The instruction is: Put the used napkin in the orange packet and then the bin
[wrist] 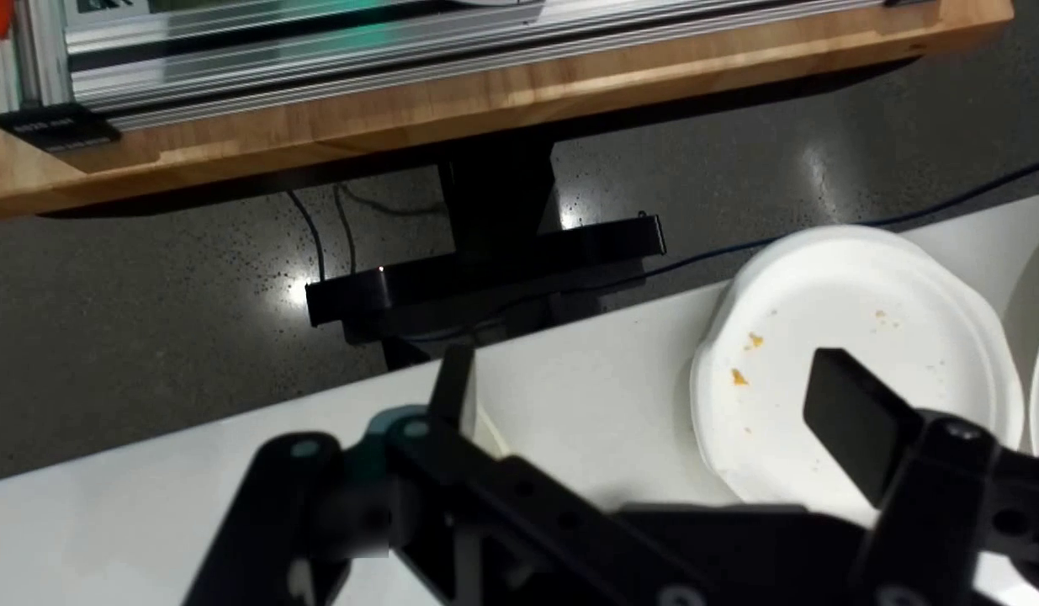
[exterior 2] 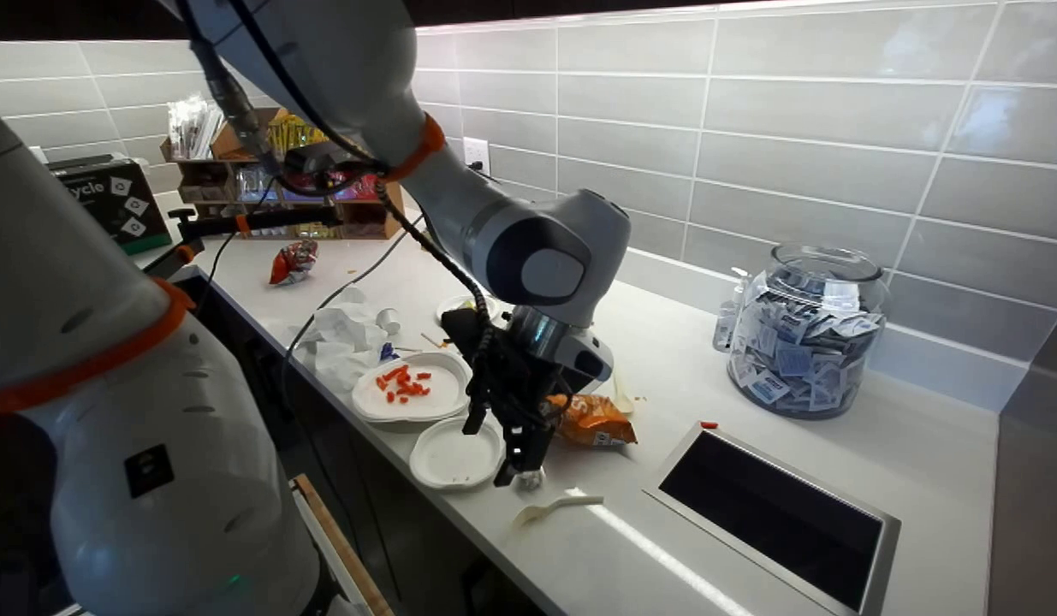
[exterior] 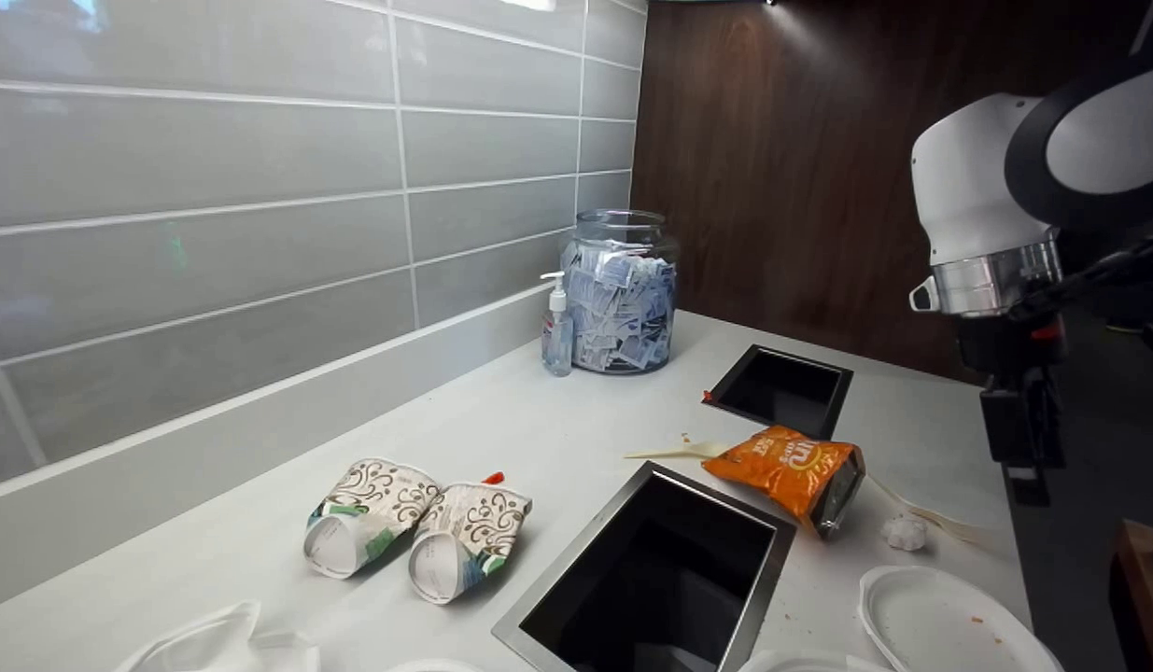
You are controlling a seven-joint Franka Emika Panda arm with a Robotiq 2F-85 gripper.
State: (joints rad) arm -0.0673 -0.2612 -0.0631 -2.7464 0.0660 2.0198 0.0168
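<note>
Crumpled napkin [exterior: 905, 533] near orange packet [exterior: 780, 472]

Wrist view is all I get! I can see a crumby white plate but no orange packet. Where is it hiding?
Observer: In an exterior view, the orange packet lies on the counter, roughly between two metal-rimmed bin openings.
Operator: Cool! Which way does its mouth point?
Observer: It seems to face a small crumpled white ball, maybe the napkin.
Operator: Is there stuff near those openings that I could knock over?
Observer: Possibly: a big glass jar stuffed with little sachets stands near one of them.
</note>
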